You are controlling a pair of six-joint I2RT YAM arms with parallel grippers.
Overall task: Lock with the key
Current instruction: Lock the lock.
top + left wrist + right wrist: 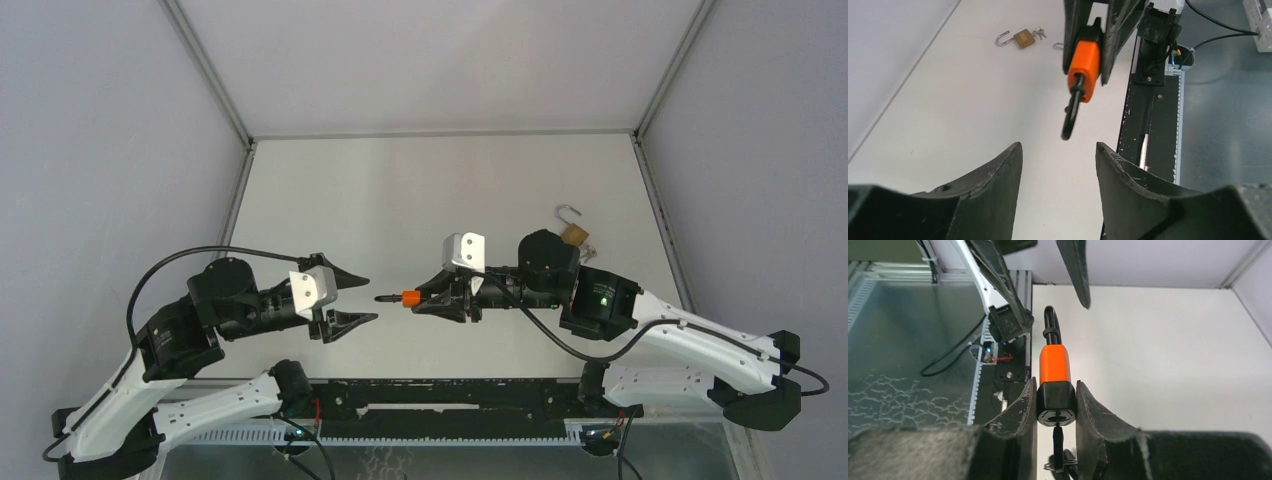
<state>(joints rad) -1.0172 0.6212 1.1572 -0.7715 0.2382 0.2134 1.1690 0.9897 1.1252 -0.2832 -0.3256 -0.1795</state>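
Midair, the right gripper (1055, 384) pinches an orange padlock (1054, 364). Opposite, the left gripper (1058, 150) gapes; a brass padlock (1023, 38) lies on the tabletop (400, 200).

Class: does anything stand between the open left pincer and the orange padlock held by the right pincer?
Nothing visible. Only air separates the left pincer from the orange padlock; the brass padlock lies far off on the table.
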